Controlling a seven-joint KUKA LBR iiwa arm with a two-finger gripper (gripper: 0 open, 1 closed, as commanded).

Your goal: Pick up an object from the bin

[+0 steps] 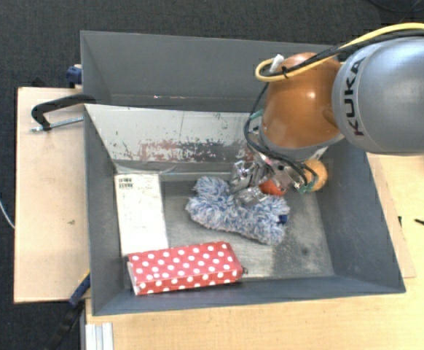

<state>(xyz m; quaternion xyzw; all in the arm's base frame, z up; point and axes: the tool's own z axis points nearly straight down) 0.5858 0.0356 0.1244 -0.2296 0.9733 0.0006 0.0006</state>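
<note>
While the grey arm reaches into the grey metal bin (pixel 101 217) from the right, its rounded orange wrist cover hangs over the bin's back right part. The gripper (pixel 248 183) points down below it. Its metal tip sits at the upper edge of a fluffy blue-and-white cloth (pixel 230 214), shaggy like a mop head, which lies on the bin floor a little right of centre. Gripper and cloth appear to touch, but it cannot be told whether the gripper is spread or pressed together, or whether it pinches any of the shag. A flat white box (pixel 140 214) with a small printed label lies along the left wall. A red box with white polka dots (pixel 185 267) lies along the near wall, just below the white box and well apart from the gripper.
</note>
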